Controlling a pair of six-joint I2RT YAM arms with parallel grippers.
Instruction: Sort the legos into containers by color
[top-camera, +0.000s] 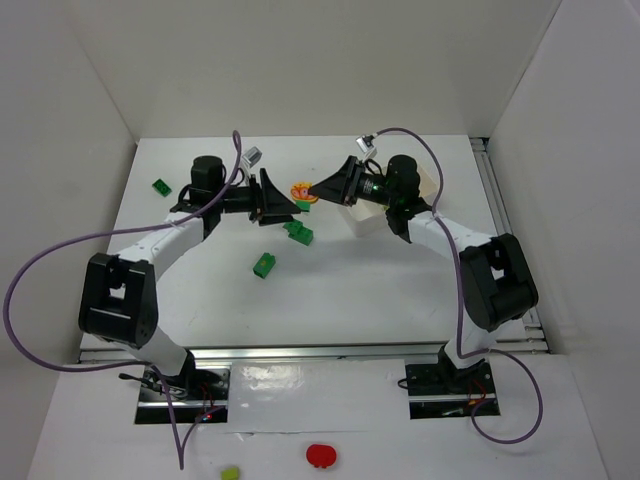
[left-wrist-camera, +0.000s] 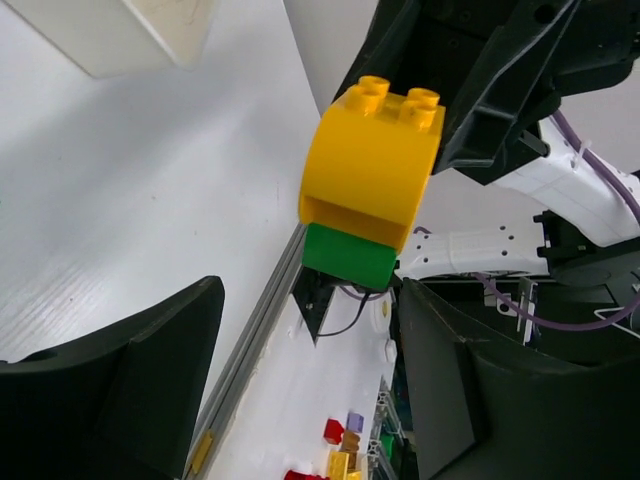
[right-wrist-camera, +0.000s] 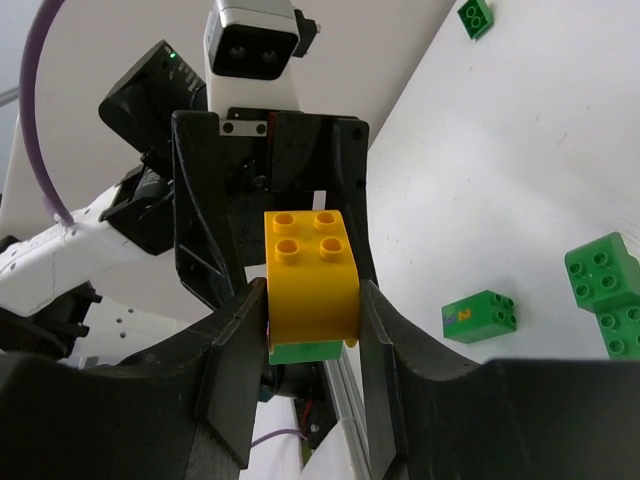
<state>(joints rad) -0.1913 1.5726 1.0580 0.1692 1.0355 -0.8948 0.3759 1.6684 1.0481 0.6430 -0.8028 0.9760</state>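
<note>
My right gripper (top-camera: 316, 190) (right-wrist-camera: 310, 305) is shut on a yellow lego (right-wrist-camera: 310, 280) with a green lego (right-wrist-camera: 305, 351) stuck under it, held above the table. The stack also shows in the top view (top-camera: 303, 192) and the left wrist view (left-wrist-camera: 372, 160). My left gripper (top-camera: 292, 206) (left-wrist-camera: 310, 335) is open and faces the stack, its fingers (left-wrist-camera: 120, 390) just short of it. Loose green legos lie at the far left (top-camera: 161, 187), centre (top-camera: 298, 232) and nearer front (top-camera: 265, 265). The white tray (top-camera: 367, 220) sits under my right arm.
The right wrist view shows green legos on the table at right (right-wrist-camera: 481, 316) (right-wrist-camera: 605, 290) and top (right-wrist-camera: 474, 16). A red round thing (top-camera: 321, 456) and a lime blob (top-camera: 230, 473) lie on the front ledge. White walls enclose the table.
</note>
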